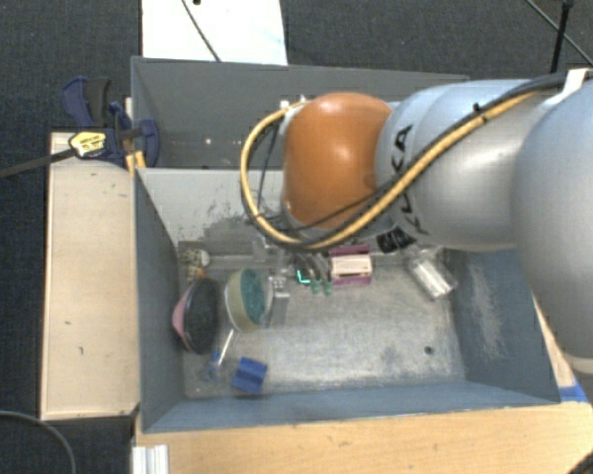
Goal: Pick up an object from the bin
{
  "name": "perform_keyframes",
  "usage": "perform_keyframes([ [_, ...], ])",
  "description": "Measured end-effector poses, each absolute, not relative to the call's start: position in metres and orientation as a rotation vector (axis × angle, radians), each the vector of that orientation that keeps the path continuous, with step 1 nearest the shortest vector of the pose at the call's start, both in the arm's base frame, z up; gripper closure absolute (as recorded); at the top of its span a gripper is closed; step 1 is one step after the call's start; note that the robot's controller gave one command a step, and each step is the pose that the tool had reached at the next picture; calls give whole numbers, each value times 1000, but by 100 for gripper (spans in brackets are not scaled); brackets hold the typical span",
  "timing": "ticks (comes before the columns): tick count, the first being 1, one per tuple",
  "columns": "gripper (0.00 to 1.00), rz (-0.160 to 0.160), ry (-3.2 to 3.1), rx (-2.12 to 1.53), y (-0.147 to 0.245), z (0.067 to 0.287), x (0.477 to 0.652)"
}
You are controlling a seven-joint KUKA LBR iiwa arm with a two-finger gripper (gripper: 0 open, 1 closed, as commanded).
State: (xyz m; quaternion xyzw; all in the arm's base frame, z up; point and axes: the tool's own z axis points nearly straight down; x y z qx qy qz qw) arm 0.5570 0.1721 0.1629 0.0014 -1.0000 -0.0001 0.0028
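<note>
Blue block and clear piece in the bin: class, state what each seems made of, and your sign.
Blue block, at the front left of the bin: likely plastic or foam, its colour even and matte; which one is unclear. Clear piece, toward the right: probably hard plastic, see-through with bright glints.

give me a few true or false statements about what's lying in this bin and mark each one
1. The blue block lies near the lower-left corner of the bin in the view. True.
2. The teal tape roll lies against the right wall. False: it is in the left part, beside a dark oval object with a pink rim.
3. The pink-and-white box lies near the back of the floor. True.
4. The clear plastic piece rests on the blue block. False: they lie far apart.
</note>
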Motion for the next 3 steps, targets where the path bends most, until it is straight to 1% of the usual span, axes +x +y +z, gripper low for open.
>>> perform_keyframes([
  [1, 0, -2, -3143, 110, 169, 74, 549],
  [2, 100, -5, -3153, 100, 169, 80, 553],
  [3, 100, -4, -3150, 112, 166, 160, 557],
])
